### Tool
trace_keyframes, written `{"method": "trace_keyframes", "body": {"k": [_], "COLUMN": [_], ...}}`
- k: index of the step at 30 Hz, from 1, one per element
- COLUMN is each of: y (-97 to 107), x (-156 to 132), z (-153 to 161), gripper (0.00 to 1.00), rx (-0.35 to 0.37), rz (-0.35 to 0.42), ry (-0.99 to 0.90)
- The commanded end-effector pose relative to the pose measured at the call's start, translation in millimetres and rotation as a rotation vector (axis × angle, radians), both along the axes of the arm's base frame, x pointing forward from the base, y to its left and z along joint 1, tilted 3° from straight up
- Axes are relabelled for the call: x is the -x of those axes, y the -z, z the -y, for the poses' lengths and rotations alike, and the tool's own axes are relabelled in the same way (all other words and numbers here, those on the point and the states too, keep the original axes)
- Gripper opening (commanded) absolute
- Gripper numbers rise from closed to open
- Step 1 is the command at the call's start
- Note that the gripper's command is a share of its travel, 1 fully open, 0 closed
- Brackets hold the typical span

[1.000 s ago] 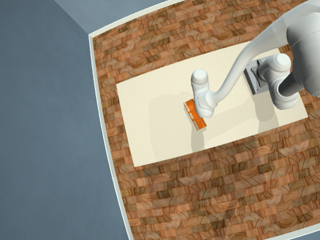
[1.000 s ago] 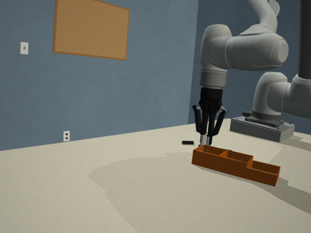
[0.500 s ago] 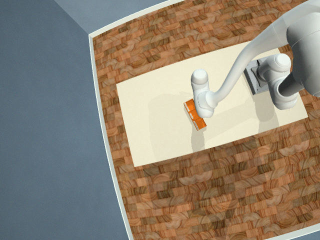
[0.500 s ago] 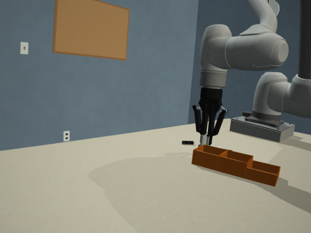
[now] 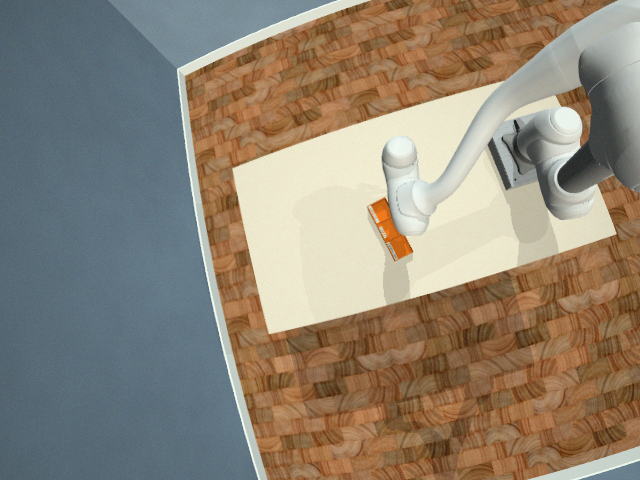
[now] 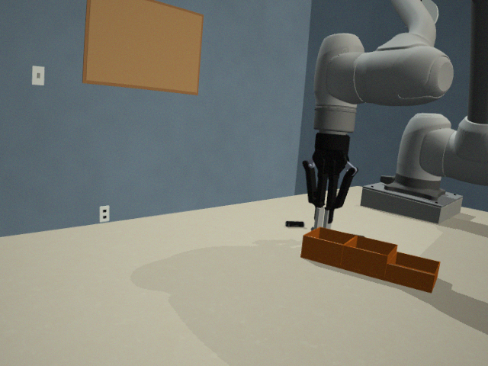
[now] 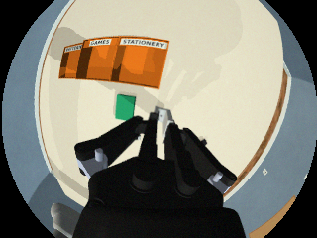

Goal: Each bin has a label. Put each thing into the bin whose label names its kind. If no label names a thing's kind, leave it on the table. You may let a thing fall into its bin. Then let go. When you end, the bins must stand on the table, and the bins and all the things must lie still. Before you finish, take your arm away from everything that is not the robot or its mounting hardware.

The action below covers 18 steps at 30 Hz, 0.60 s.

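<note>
Presently: orange three-compartment plastic bin row [image 6: 368, 258], labels facing the wrist camera, one reading STATIONERY. Flat green square card [image 7: 125, 106] lies on the beige tabletop [image 6: 118, 275] just beside the bins. Small black item [image 6: 294, 223] lies near. Black pincer [image 6: 322, 222] hangs low behind the bins for a pick, nearly pressed together; whether it pinches anything cannot be told.
</note>
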State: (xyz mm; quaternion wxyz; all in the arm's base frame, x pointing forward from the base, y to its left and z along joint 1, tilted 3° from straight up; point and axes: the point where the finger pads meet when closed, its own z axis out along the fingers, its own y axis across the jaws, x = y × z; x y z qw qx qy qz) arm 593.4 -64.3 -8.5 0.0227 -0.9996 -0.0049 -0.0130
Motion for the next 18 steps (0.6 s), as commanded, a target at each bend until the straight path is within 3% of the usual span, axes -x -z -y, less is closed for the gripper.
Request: {"method": "trace_keyframes", "body": {"k": [1,14,18], "y": [-10,-50,-50], "x": [0,1,1], "z": [0,2,2], "gripper": [0.06,0.06,0.06], "rx": [0.0,0.0,0.0], "rz": [0.0,0.0,0.0], "ry": [0.0,0.0,0.0]}}
